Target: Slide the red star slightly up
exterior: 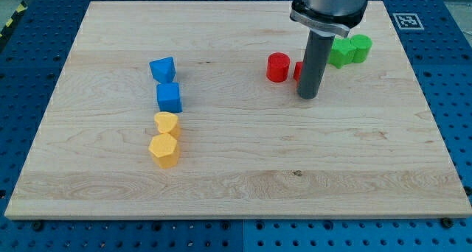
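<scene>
The red star (298, 71) is mostly hidden behind my dark rod; only a red sliver shows on the rod's left side, at the view's upper middle right. My tip (307, 96) rests on the board just below the star, close to it; whether they touch cannot be told. A red cylinder (278, 67) stands just left of the star.
Two green blocks (341, 53) (361, 48) sit side by side right of the rod. On the left stand a blue block (162, 68), a blue cube (169, 98), a yellow heart-like block (167, 124) and a yellow hexagon (164, 150). The wooden board (243, 178) ends at blue perforated table.
</scene>
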### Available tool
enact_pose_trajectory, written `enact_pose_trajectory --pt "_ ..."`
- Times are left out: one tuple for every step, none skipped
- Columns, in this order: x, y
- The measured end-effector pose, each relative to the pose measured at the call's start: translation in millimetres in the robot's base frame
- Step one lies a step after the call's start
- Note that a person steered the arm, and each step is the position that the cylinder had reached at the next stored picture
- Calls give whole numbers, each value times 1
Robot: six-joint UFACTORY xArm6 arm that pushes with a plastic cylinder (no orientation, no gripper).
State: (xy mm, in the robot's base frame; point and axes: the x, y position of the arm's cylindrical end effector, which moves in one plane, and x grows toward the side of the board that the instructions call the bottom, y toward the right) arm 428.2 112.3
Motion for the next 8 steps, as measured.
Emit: enact_pose_trajectory --pt "-19 4" --pt "-28 4" --pt "-28 4" --pt "-38 4" --pt "-48 4" --pt "-50 4" --pt "-51 4" --pt "-52 3"
